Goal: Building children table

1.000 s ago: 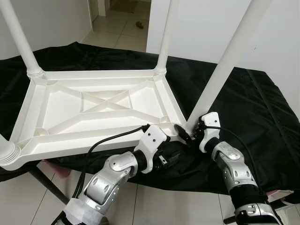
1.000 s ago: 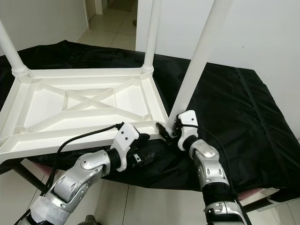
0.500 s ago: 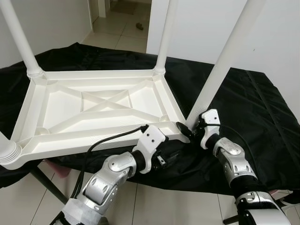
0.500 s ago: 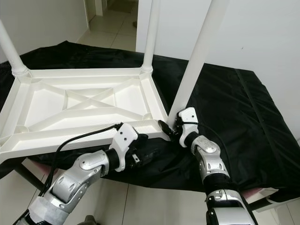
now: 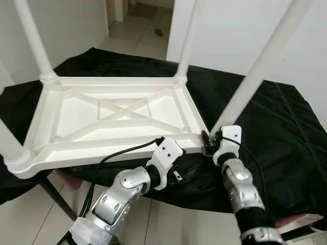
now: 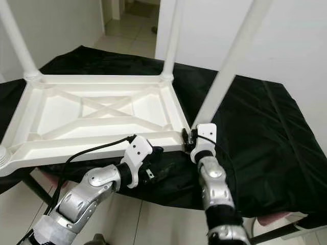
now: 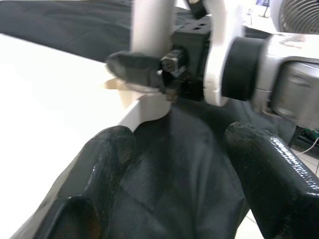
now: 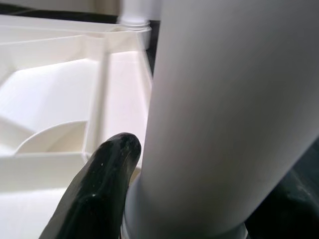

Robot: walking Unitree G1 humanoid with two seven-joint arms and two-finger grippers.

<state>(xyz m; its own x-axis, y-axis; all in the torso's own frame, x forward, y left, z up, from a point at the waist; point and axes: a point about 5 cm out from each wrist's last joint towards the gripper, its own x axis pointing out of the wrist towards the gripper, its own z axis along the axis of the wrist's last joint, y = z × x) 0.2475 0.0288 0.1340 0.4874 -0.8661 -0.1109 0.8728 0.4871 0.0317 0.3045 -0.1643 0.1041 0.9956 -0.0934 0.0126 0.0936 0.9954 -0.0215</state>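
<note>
Right gripper (image 5: 208,147) clamps table leg (image 5: 258,69) at tabletop (image 5: 102,115) corner.

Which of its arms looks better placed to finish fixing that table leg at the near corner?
The right: the right gripper is clamped around the base of the tilted white plastic leg. The left gripper is open over the black cloth, holding nothing.

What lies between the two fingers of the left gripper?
Only black cloth; the left gripper hangs open beside the white tabletop's edge, as the left wrist view shows.
</note>
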